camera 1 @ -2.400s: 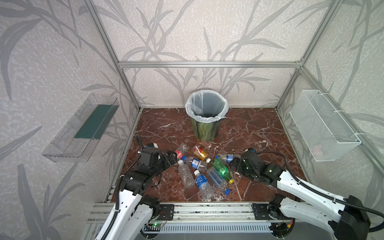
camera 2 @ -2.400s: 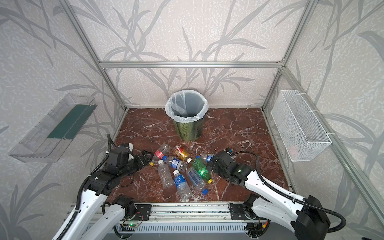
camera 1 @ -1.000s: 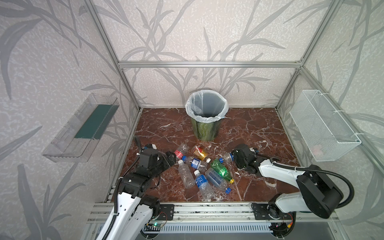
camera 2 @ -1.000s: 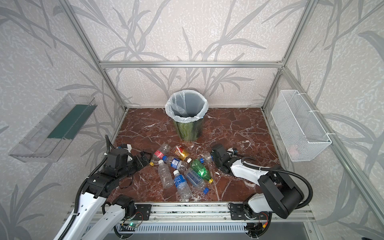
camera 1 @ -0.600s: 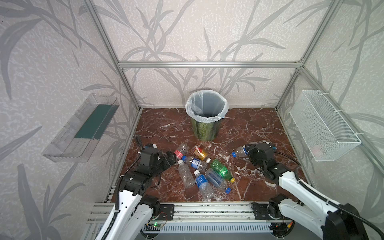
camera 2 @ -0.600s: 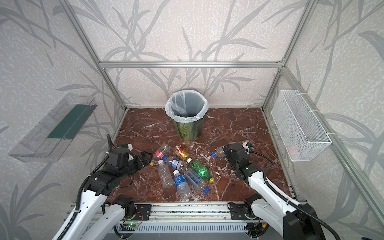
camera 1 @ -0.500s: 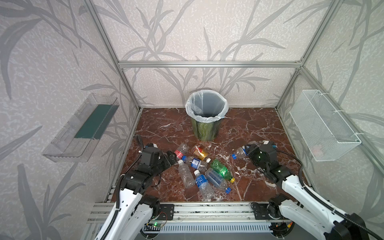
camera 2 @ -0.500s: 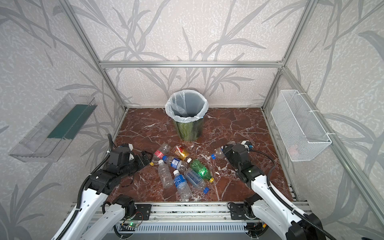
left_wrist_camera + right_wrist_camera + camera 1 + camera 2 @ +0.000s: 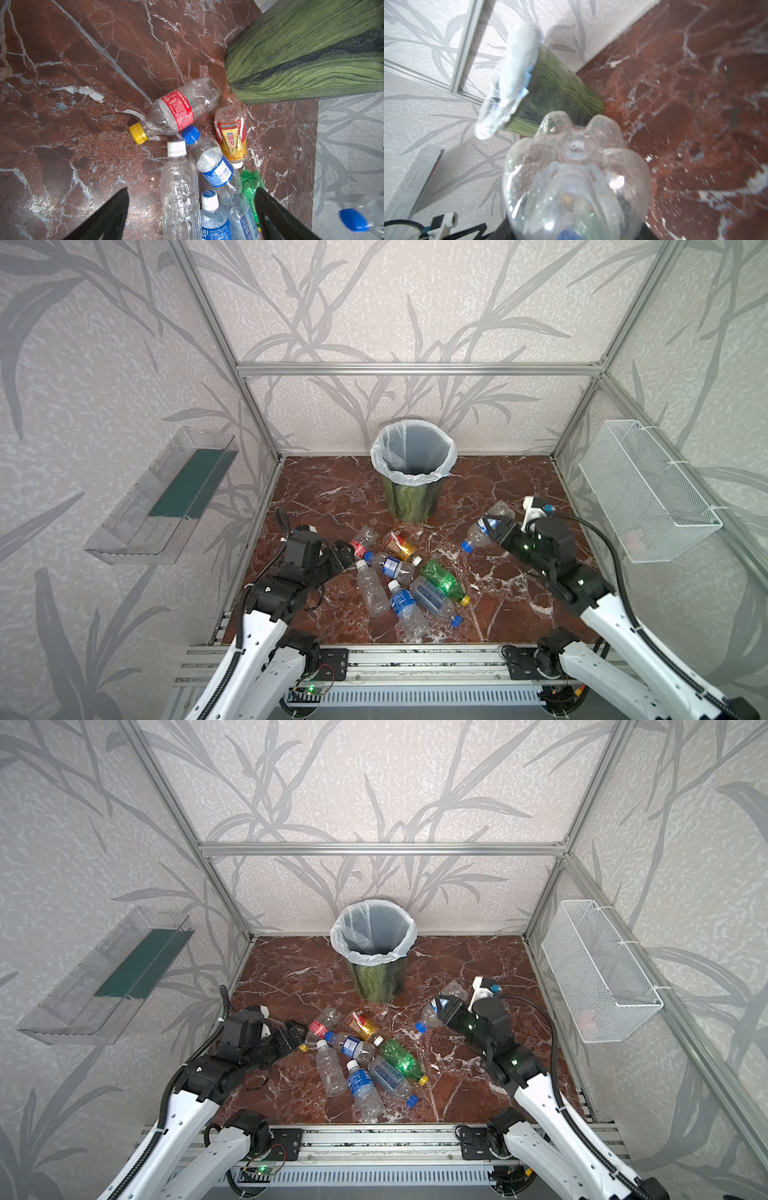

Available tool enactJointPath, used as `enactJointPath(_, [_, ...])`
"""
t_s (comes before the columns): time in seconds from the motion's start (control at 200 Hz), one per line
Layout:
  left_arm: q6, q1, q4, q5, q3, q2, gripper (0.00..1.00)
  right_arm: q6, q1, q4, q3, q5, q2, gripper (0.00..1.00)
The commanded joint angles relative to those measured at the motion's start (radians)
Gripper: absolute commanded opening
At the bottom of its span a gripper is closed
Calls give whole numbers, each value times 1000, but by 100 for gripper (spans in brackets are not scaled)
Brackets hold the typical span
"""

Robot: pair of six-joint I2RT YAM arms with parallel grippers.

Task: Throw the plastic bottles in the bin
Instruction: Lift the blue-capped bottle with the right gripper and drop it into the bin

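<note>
The bin (image 9: 409, 502) is standing at 12 o'clock on the marble floor (image 9: 490, 485). Its white liner (image 9: 415, 480) is folding over the rim, and only grey bag is showing inside. On the 9 o'clock wall a clear tray (image 9: 124, 531) is holding a dark green strip (image 9: 191, 485). On the 3 o'clock wall a wire basket (image 9: 648, 489) is carrying something faint and pinkish, too dim to name.

The right gripper (image 9: 500, 533) is clamping a clear blue-labelled bottle (image 9: 477, 534) at about 4 o'clock from the bin, with bare floor lying between them. The bottle's long axis is running from 1 to 7 o'clock, with the blue cap pointing to 7 and the lobed base to 1.

A heap of bottles (image 9: 399, 593) is lying crosswise at 6 o'clock from the bin, among them a red-labelled bottle (image 9: 362, 540), an amber bottle (image 9: 400, 544) and a green bottle (image 9: 442, 583). The left gripper (image 9: 347, 556) is hanging at the heap's 9 o'clock edge with its jaws spread, gripping nothing, just beside the red-labelled bottle.
</note>
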State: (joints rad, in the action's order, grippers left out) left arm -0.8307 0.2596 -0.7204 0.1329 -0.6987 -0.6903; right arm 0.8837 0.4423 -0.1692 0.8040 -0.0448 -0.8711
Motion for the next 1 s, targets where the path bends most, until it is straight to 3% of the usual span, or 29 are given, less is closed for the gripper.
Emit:
enactJointPath(0.0, [-4,-4,1,-4,-62,-7,94,-100,22,103,315,-29,-197,59])
enactJointPath(0.065, [-5,-5,-8,-5,-95,-16,94,-160,50,0,604,2,-376,64])
enactJointPath(0.14, [-3,-4,-24,-10,-133,-22,94,-160,53,-180,891,5,-580,78])
enactJointPath(0.205, [1,-5,-43,-17,-161,-18,94,-146,52,-244,971,9,-652,86])
enactJointPath(0.245, [6,-5,-54,-24,-170,-9,94,-142,53,-250,963,25,-651,98])
enactJointPath(0.415, [24,-6,-87,-50,-162,41,94,-169,53,-230,771,107,-466,99])
enactJointPath(0.675, [-21,-6,-50,-17,-17,107,94,-94,54,-259,154,111,-69,96])
enactJointPath(0.825, [-34,-6,-33,1,35,109,94,-26,67,-276,-92,74,55,94])
enactJointPath(0.995, [-38,-6,-33,20,58,113,93,23,109,-278,-228,66,120,92])
